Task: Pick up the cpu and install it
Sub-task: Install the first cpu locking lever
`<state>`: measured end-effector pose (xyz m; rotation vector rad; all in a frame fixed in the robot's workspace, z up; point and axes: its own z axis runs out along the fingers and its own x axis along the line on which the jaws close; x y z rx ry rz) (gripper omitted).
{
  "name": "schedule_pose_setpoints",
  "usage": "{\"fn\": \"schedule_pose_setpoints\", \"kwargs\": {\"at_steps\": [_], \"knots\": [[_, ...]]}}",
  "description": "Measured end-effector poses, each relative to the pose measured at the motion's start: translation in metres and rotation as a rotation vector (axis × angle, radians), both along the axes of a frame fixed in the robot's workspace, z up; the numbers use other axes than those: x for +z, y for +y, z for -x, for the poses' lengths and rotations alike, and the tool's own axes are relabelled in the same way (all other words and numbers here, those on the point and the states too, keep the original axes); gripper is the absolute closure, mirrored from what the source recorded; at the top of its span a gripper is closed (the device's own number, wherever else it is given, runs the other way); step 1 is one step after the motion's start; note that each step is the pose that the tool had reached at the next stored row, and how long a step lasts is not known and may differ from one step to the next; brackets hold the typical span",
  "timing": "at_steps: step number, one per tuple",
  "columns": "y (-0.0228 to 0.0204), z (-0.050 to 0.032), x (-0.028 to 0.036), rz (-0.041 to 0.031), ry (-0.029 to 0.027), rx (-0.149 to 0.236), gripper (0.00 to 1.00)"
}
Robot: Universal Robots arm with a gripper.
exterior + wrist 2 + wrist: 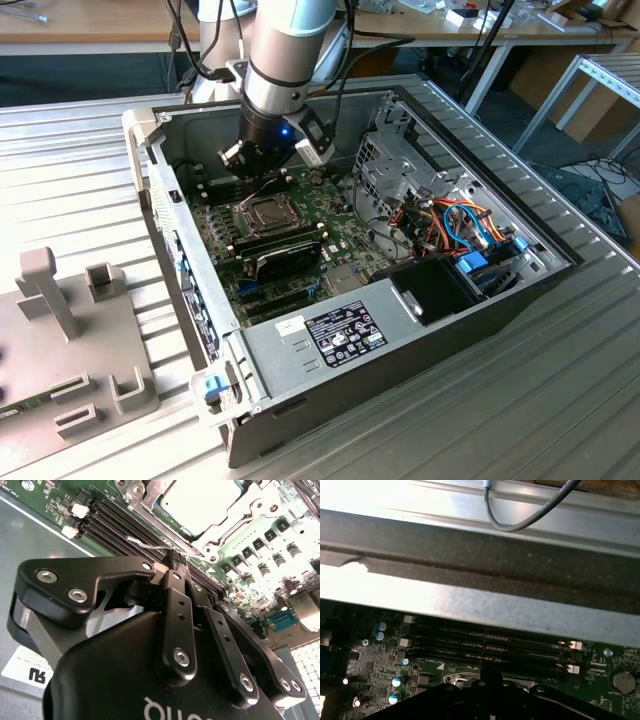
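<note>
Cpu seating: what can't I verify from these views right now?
Cpu far side: cut off by the second wrist view's edge.
Whether the end effector touches the socket lever: hidden by its own links, second wrist view.
Socket in the exterior view: too small to judge cpu seating.
Socket in the first wrist view: hidden behind the end effector.

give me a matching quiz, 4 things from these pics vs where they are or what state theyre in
1 cpu
2 gripper
3 memory slots
4 power supply

a fingers together, above the board
b lying in the socket, silver top up
c long black rows beside the socket
d grey box with a label at the case's near end

Pairs: 1-b, 2-a, 3-c, 4-d
</note>
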<state>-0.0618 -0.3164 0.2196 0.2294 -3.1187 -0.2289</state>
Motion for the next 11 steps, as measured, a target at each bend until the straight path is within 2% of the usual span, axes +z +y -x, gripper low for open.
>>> {"fn": "schedule_pose_setpoints", "kwargs": {"at_steps": [5, 11], "knots": [[-0.0001, -0.0008, -0.0015, 0.0003, 0.0004, 0.0, 0.89], [-0.0001, -0.001, -0.0068, 0.0003, 0.0003, 0.0, 0.89]]}}
